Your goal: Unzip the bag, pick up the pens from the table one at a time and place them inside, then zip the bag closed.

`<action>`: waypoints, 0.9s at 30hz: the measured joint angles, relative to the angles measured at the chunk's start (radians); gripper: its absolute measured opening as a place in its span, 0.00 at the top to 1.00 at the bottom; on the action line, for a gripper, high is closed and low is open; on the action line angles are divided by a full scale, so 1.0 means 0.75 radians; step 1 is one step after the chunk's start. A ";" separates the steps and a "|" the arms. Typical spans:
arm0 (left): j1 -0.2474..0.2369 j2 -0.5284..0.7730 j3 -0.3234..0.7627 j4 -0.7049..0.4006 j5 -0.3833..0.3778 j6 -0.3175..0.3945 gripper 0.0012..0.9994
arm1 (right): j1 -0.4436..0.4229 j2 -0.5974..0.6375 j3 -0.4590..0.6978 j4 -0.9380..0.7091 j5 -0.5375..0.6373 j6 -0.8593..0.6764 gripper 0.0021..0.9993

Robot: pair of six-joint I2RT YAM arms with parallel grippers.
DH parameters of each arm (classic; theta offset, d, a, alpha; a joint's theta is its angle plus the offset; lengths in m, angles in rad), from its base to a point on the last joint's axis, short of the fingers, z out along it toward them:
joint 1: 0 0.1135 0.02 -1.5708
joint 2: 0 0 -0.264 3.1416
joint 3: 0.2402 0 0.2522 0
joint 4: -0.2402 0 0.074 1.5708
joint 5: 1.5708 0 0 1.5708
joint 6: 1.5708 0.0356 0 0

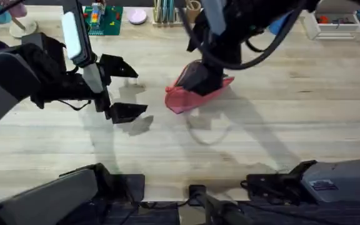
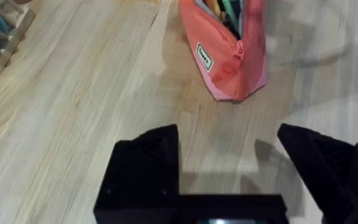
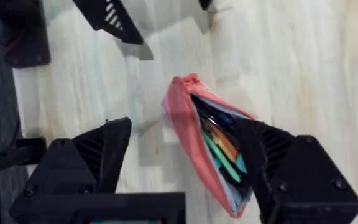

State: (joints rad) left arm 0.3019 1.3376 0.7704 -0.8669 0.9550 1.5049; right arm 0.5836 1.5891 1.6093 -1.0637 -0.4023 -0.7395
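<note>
Right pincer (image 3: 185, 168) (spread wide) straddles the unzipped bag (image 3: 191, 134).

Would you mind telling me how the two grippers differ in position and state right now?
The left gripper is open over bare table, apart from the bag. The right gripper is also open but straddles the bag, one finger on each side of its unzipped, pen-filled mouth. Both have black fingers and grasp nothing.

Overhead looks down; wrists close, share bag (image 2: 230, 53)
</note>
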 joint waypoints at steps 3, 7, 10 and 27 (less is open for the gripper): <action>0.000 0.000 0.000 0.000 0.000 0.000 0.01 | 0.047 0.032 0.000 0.001 0.007 -0.001 0.01; 0.000 0.000 0.000 0.000 0.000 0.000 0.01 | 0.129 0.086 0.000 0.024 0.011 -0.003 0.01; 0.000 0.000 0.000 0.000 0.001 0.000 0.01 | 0.180 0.122 0.000 0.032 0.015 -0.039 0.01; 0.000 0.000 0.000 0.000 0.003 0.000 0.01 | 0.203 0.162 0.001 0.041 0.028 -0.110 0.00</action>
State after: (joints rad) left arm 0.3019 1.3376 0.7704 -0.8669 0.9573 1.5051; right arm 0.7357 1.7103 1.6096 -1.0326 -0.3813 -0.8221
